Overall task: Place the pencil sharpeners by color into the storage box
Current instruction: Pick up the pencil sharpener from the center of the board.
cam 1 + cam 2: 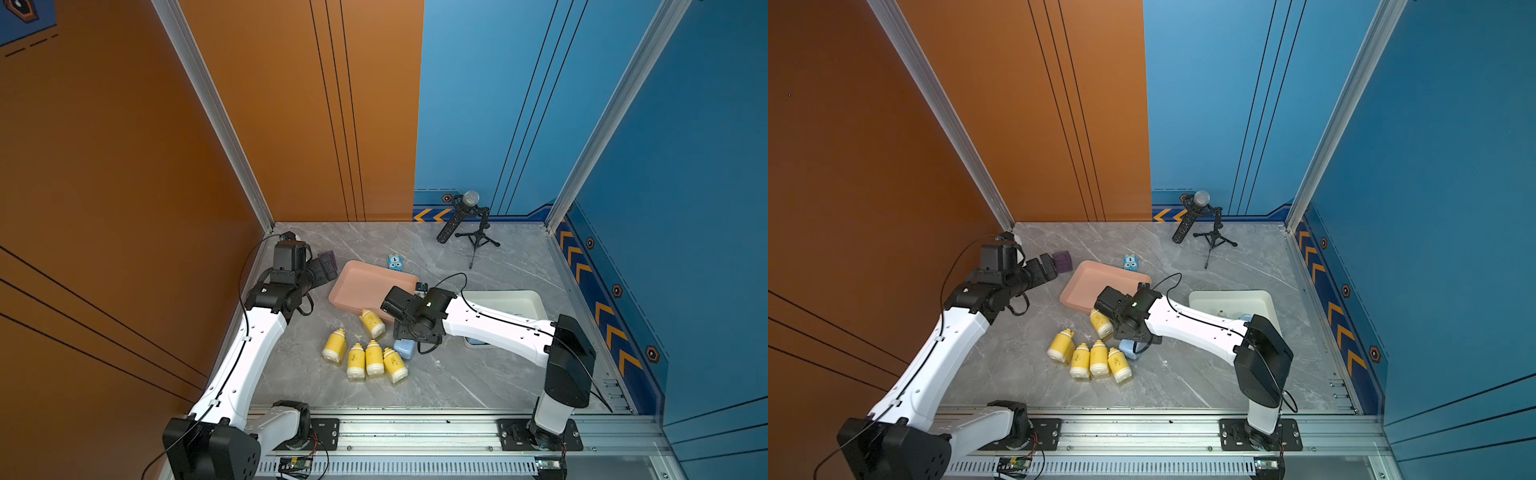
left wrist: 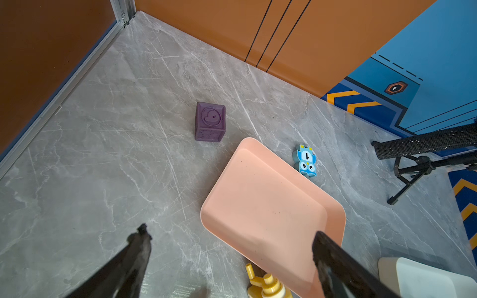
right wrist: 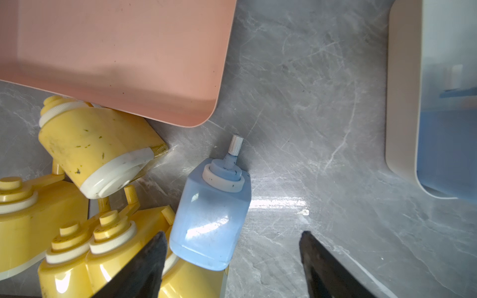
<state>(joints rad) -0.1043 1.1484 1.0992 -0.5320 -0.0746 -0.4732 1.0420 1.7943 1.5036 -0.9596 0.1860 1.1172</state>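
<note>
Five yellow pencil sharpeners (image 1: 374,357) are seen lying clustered on the grey table (image 1: 457,374) in both top views, at 6 o'clock of the pink tray (image 1: 357,282), one of them right against its near rim. One light blue sharpener (image 3: 211,214) is laid just beside them, at 5 o'clock of the tray. In the top views it is half covered by the right gripper (image 3: 233,233), whereas the right wrist view shows it whole, on its side, cap pointed roughly at the tray's corner. Only that view reveals the fingers (image 3: 144,263): they are held apart, with the blue sharpener between them, close to one and unclamped. The white storage box (image 1: 536,299) is set at 3 o'clock of the tray, and something blue inside it is shown blurred. The left gripper (image 2: 229,230) is spread wide with nothing held, as told by the left wrist view, where the purple cube (image 2: 210,121) and blue toy (image 2: 305,161) are plainly given.
</note>
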